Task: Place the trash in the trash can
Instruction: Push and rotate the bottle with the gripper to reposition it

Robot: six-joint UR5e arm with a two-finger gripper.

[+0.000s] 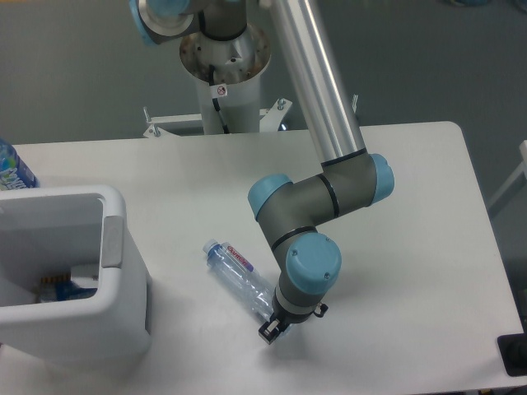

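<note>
One white trash can (115,247), indistinct items inside, bottle (239,276) on table (412,247)

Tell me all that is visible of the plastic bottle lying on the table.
The plastic bottle is clear and crushed, with a blue cap and a red-white label near its neck. It lies on its side on the white table, cap pointing up-left toward the trash can. Its base end sits at the gripper, whose dark fingers appear closed on it.

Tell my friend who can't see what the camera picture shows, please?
A robot arm's gripper is down at the base end of a crushed clear bottle that lies on a white table, its blue cap pointing toward a big white trash can at the left. Another bottle peeks in behind the can.
</note>
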